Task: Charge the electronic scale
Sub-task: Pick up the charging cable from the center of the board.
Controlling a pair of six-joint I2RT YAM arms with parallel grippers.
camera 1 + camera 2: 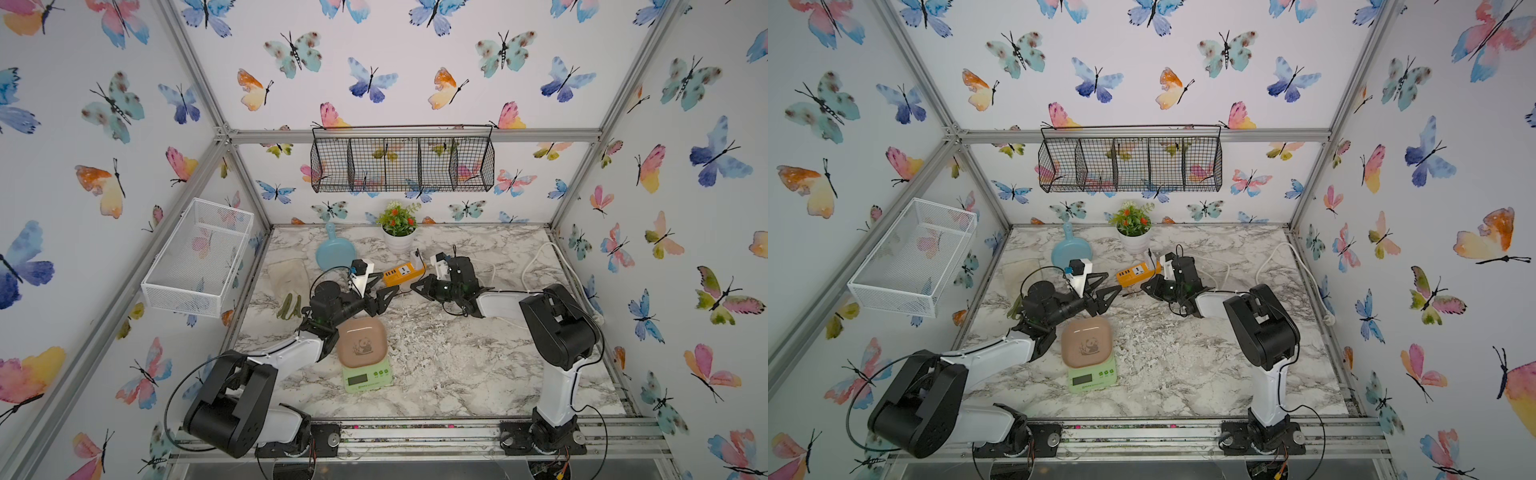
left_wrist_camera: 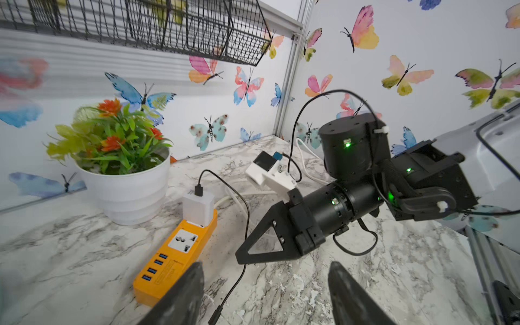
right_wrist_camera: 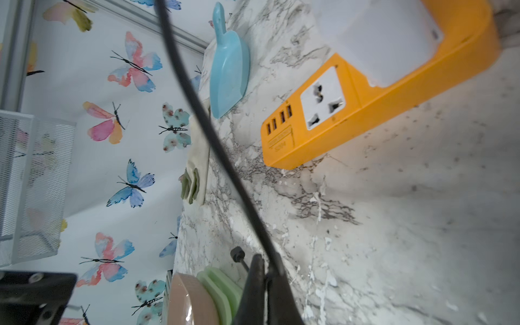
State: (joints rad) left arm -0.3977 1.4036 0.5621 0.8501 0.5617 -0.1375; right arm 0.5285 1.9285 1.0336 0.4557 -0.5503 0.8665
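The electronic scale (image 1: 365,361) (image 1: 1090,357), a pale green box under a tan-pink panda tray, stands at the front centre of the marble table; its edge shows in the right wrist view (image 3: 197,301). A thin black cable (image 2: 246,225) runs from the white charger cube (image 2: 197,208), which is plugged into the orange power strip (image 2: 174,261). My right gripper (image 1: 413,286) (image 1: 1143,286) (image 2: 239,259) (image 3: 266,267) is shut on this cable near its free end. The cable's plug (image 2: 215,318) (image 3: 237,254) sticks out past the jaws. My left gripper (image 1: 388,289) (image 1: 1115,286) (image 2: 264,281) faces it, open, with the plug low between its fingers.
A potted plant (image 1: 398,232) and a blue dustpan (image 1: 334,249) stand at the back. A pale glove (image 1: 291,282) lies at the left. A white cord (image 1: 540,257) loops at the back right. A black wire basket (image 1: 401,162) and a white one (image 1: 199,253) hang on the walls.
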